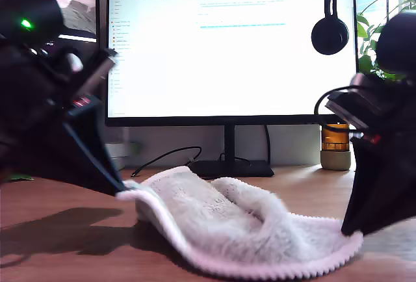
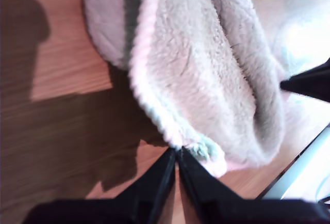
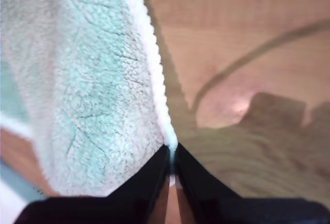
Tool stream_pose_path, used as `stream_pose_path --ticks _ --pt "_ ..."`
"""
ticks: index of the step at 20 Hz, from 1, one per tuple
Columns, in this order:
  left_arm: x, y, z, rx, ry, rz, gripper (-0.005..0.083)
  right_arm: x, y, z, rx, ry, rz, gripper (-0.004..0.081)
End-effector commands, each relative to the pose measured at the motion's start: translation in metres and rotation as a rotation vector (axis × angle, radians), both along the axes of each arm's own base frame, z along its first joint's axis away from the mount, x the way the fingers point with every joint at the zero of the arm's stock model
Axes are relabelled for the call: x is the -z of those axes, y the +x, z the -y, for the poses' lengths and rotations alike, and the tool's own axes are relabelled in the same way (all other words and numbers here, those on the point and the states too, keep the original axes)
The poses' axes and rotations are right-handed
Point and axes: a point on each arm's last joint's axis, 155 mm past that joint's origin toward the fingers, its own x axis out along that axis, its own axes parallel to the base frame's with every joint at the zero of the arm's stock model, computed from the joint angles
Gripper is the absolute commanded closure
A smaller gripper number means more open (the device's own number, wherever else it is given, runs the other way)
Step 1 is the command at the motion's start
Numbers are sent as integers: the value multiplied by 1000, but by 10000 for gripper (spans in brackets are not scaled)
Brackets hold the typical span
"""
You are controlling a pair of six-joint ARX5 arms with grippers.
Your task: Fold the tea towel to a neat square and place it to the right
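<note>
Both sets of jaws are squeezed right together, each nipping a corner of the tea towel [image 1: 240,227]. My first gripper [image 2: 177,152] has the ribbed pink trim [image 2: 147,79] pinched between its black tips at the exterior view's left, and my second gripper [image 3: 171,154] has the same edging clamped at the exterior view's right. Biggest thing here is the wooden table [image 1: 58,259], brown and grained, dark with arm shadow on the exterior view's left. Behind it is the wide flat monitor [image 1: 227,48], its screen glowing white. Now the towel itself: plush, fluffy, off-white, slung between the two arms in front of the monitor, its middle humped and rumpled on the tabletop. Round black headphones [image 1: 329,34] hang over the screen's upper corner, and a small amber jar [image 1: 335,144] stands beneath them
</note>
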Motion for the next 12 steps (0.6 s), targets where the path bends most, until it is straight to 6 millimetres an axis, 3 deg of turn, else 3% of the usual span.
stream_pose_path --ticks 1,5,12 --pt "3 -2 -5 11 23 -4 797 0 1 3 -10 -31 0 781" --pt "8 -7 -12 21 64 -11 797 -4 2 13 5 -99 -24 781" --pt "6 -27 -24 40 108 -49 797 4 -25 37 14 -236 -129 781"
